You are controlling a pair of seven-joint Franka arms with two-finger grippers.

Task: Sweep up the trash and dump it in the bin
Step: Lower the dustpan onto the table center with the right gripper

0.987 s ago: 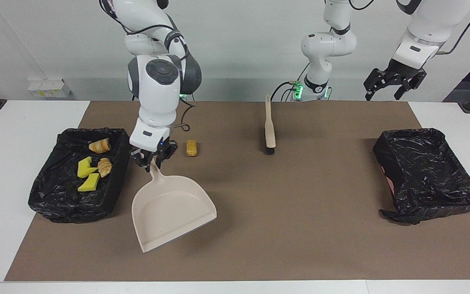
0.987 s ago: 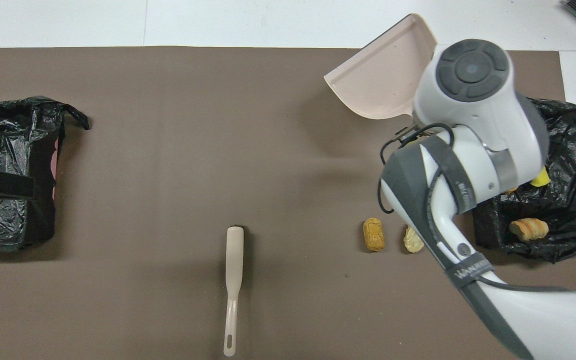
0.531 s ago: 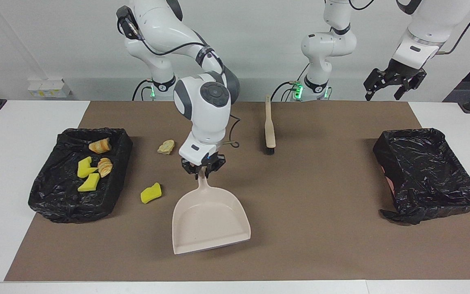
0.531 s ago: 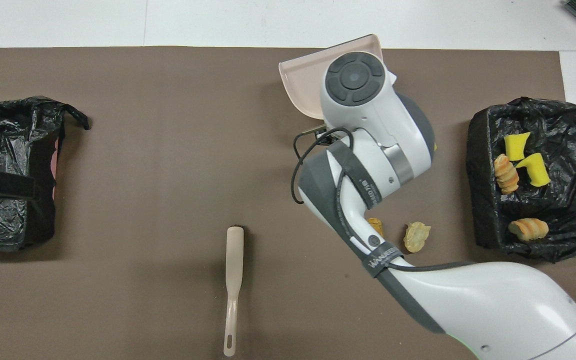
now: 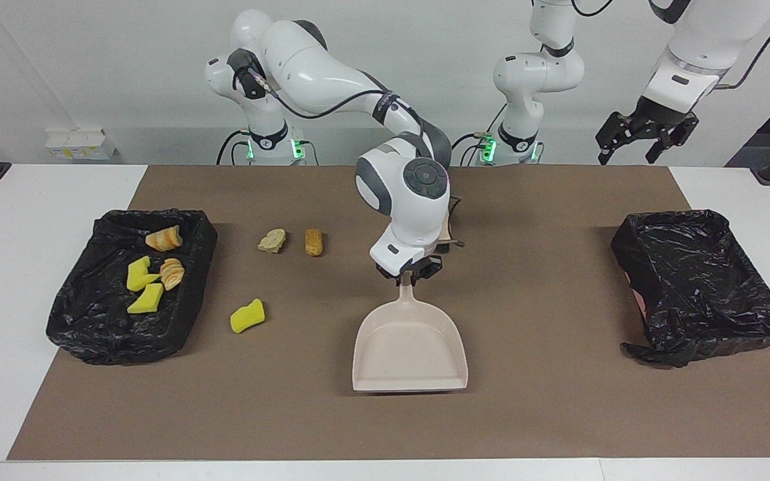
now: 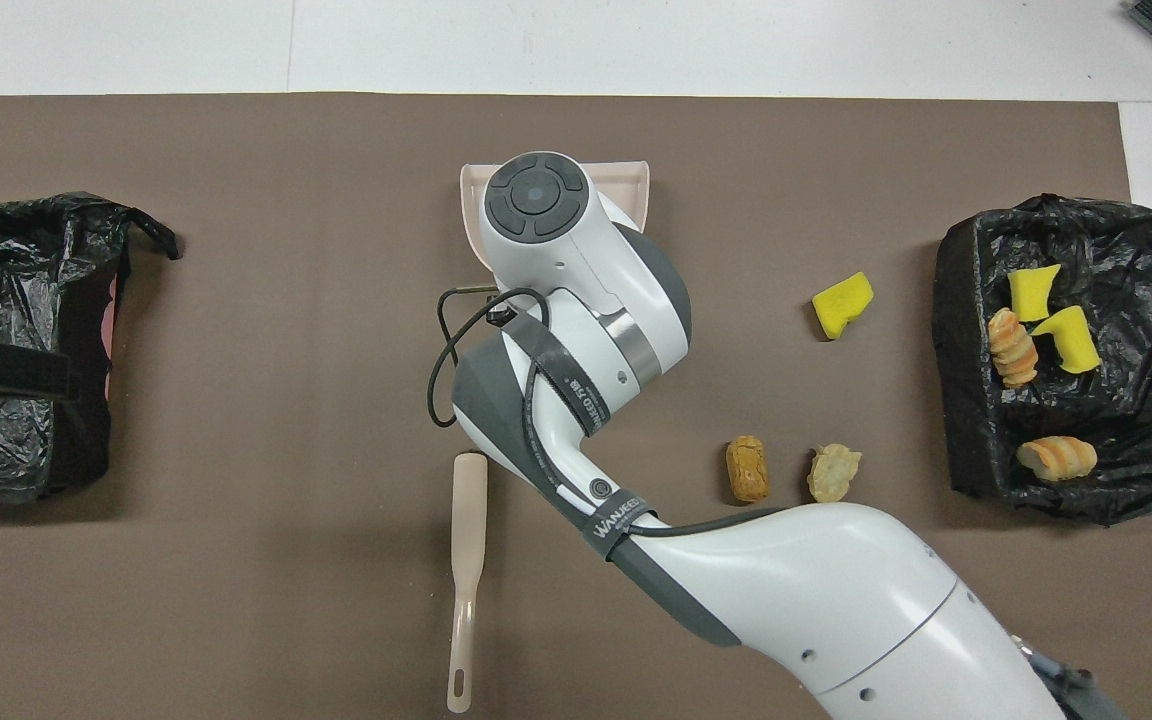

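My right gripper (image 5: 408, 274) is shut on the handle of the beige dustpan (image 5: 410, 347), which sits low and level over the middle of the mat with its mouth away from the robots. Three trash scraps lie on the mat toward the right arm's end: a yellow sponge chunk (image 5: 248, 315) (image 6: 841, 303), a pale beige lump (image 5: 271, 240) (image 6: 833, 472) and a golden-brown piece (image 5: 314, 242) (image 6: 747, 468). The black-lined bin (image 5: 84, 327) (image 6: 1136, 410) at that end holds several scraps. My left gripper (image 5: 646, 137) waits open, raised at the left arm's end.
The brush (image 6: 466, 560) lies on the mat close to the robots, its head under my right arm. A second black-lined bin (image 5: 699, 287) (image 6: 16, 300) stands at the left arm's end. The dustpan's rim (image 6: 631, 180) shows past my right wrist.
My right arm has carried the dustpan from beside the bin to the middle of the mat and levelled it. The three loose scraps are now uncovered. The left arm has not moved.
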